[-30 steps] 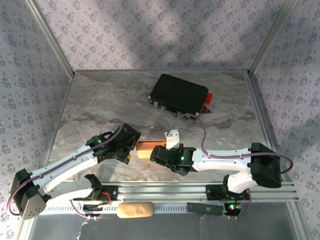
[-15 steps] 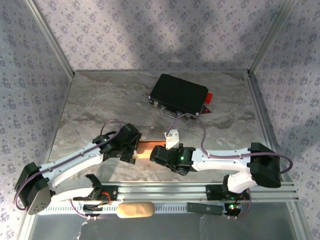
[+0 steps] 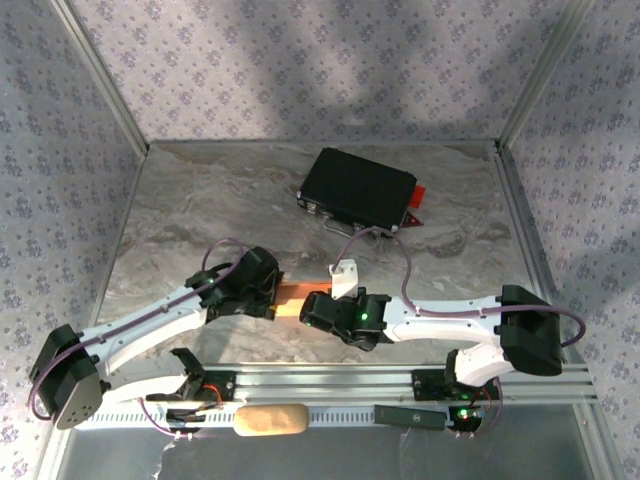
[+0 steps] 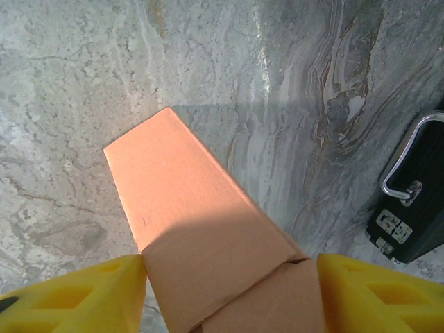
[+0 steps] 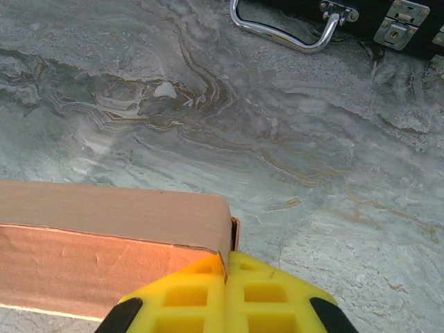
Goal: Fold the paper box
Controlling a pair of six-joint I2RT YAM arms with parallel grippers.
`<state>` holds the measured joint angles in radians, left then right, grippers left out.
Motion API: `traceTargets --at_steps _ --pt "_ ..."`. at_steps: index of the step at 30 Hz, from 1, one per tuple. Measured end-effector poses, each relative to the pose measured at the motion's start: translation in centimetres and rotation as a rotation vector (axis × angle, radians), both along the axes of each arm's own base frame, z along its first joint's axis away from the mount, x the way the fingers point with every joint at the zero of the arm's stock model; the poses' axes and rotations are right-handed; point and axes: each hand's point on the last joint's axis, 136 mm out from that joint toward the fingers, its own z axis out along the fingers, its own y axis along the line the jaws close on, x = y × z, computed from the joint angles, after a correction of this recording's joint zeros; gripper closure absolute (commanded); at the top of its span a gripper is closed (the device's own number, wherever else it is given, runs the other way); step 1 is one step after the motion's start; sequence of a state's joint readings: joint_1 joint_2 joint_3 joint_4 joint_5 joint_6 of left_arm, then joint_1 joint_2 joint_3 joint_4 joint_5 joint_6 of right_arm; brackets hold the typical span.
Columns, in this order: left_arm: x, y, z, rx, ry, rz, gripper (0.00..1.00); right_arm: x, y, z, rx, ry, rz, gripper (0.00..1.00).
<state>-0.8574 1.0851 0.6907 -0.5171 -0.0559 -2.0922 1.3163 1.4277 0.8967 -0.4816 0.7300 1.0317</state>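
You have the paper box (image 3: 300, 297) lying on the table (image 3: 190, 200) near the front edge, about midway between left and right, with the black case (image 3: 358, 190) well apart on the far side. Your left gripper (image 4: 229, 274) straddles the box's left end at a middling width, its yellow pads (image 4: 83, 291) still closing on both long sides, so it looks like the start of a grip on the box. Your right gripper (image 5: 227, 291) has its fingers shut tight together at the box's right end corner; you cannot tell whether a thin flap edge is nipped between them or whether they merely butt against the cardboard. The main danger, as I judge it, is squeeze: the walls are thin card, and too much closing on the left would bow the sides in and spoil the creases. If the right fingers push leftward while the left hold is light, the box may slide on the smooth marble or skew between the two arms. A seam shows on the top face at the near end in the left wrist view, and any twist there could spring that flap open again
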Motion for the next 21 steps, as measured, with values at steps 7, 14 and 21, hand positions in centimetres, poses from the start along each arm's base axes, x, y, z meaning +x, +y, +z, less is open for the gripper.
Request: traceTargets --at_steps 7,14,21 --pt "-0.08 0.10 0.00 -0.015 -0.013 0.000 0.45 -0.04 -0.01 -0.02 -0.002 0.000 0.001 1.00" --pt "-0.11 0.10 -0.06 -0.021 -0.019 0.000 0.44 -0.16 0.03 0.10 -0.008 0.008 0.006 0.85" --pt "-0.17 0.30 -0.15 -0.021 -0.027 0.002 0.45 -0.69 0.01 0.14 -0.016 0.031 0.027 0.58"
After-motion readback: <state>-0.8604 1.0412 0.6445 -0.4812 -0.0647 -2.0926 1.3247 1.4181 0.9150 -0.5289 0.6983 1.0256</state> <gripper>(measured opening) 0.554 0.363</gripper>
